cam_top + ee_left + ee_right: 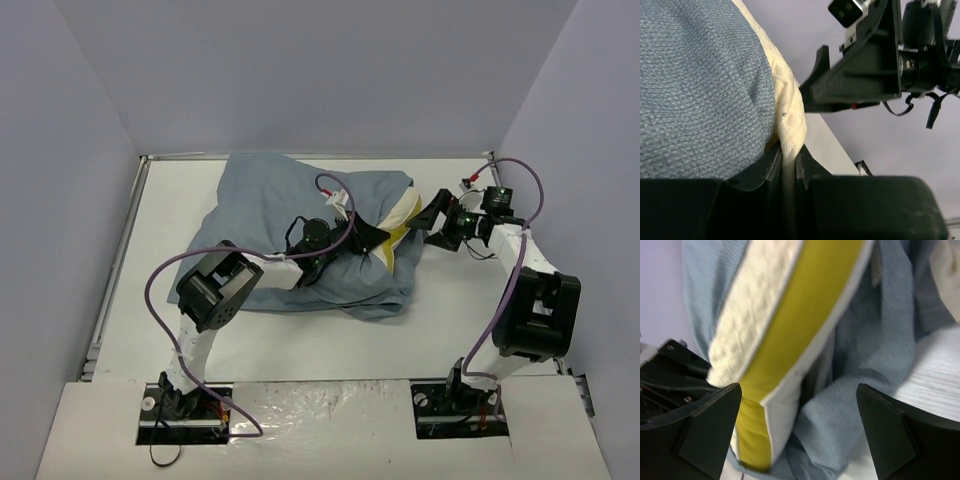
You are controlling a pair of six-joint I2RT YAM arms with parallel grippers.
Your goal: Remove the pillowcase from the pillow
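The blue-grey pillowcase (300, 215) lies bunched in the middle of the table, still around most of the cream pillow (405, 213), whose corner sticks out at its right end. My left gripper (385, 243) is shut on the pillow's cream edge (790, 125), with the pillowcase (700, 85) beside it. My right gripper (422, 228) is open and empty, just right of the exposed corner. In the right wrist view its jaws (800, 432) stand wide apart around the pillow's cream and yellow corner (790, 315) and a pillowcase fold (880, 340), touching neither.
The white table (480, 300) is boxed in by grey walls at the back and both sides. My left arm (215, 285) lies across the pillowcase's front. My right gripper's black body (860, 75) hangs close to the left gripper.
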